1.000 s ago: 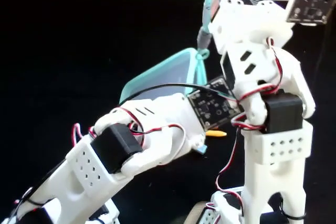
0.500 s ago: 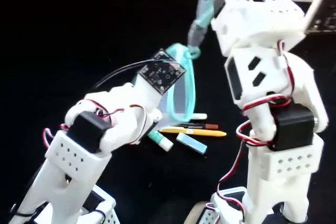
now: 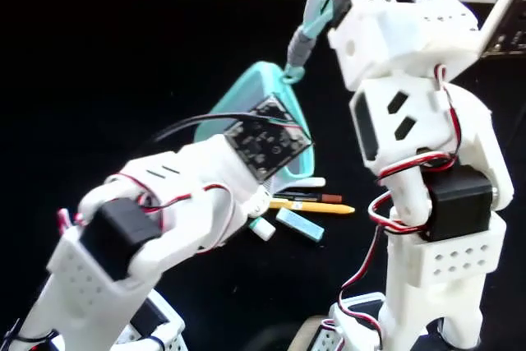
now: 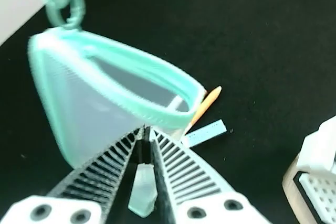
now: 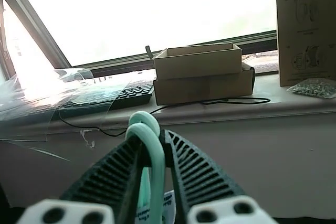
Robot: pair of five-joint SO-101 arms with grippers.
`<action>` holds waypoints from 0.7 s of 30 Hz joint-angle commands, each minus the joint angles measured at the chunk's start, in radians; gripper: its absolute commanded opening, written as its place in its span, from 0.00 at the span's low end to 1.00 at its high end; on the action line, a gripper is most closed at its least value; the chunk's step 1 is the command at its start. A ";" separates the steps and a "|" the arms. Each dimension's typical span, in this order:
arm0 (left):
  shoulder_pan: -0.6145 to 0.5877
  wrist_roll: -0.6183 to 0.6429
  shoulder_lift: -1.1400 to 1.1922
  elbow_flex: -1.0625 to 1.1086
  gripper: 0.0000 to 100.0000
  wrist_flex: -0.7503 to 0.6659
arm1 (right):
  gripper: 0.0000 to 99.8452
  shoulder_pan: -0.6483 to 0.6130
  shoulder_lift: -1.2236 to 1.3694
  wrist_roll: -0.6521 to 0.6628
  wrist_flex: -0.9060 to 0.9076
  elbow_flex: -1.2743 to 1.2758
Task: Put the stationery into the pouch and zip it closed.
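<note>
- Overhead, I see the mint-green mesh pouch with a zip rim hanging tilted between the two arms above the black table. Its mouth gapes open in the left wrist view.
- Right gripper: raised at the top of the high view. My right wrist camera shows its black ribbed jaws pressed together on the mint-green loop strap. The strap runs down through a grey clasp and a mint-green ring to the pouch's upper corner.
- Left gripper: jaws drawn almost together, their tips meeting on the near side of the pouch's zip rim. A pale translucent piece sits farther back between the jaws, and I cannot tell what it is.
- Stationery: all of it lies on the table outside the pouch, just beside the pouch's lower end. From far to near it is a short white stick, a thin dark pencil with a brown end, a yellow pen, a pale-blue flat block and a green tube with a white cap.
- Through my left wrist camera, the yellow pen and the pale-blue flat block lie just past the pouch's rim, apart from the left gripper.
</note>
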 commanded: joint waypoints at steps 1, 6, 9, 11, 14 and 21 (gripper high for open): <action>-0.058 0.003 -0.012 -0.027 0.01 0.005 | 0.01 -0.016 -0.002 0.005 -0.004 -0.045; -0.177 0.005 -0.010 -0.008 0.03 0.000 | 0.01 -0.027 -0.002 0.005 -0.004 -0.045; -0.211 0.044 -0.012 -0.008 0.16 0.003 | 0.01 -0.036 -0.002 0.005 -0.004 -0.045; -0.226 0.141 -0.008 -0.008 0.24 0.000 | 0.01 -0.036 -0.002 0.005 -0.004 -0.045; -0.226 0.241 -0.007 -0.007 0.28 -0.035 | 0.01 -0.036 -0.002 0.005 -0.004 -0.045; -0.226 0.290 0.001 -0.008 0.23 -0.186 | 0.01 -0.031 -0.001 0.005 -0.005 -0.045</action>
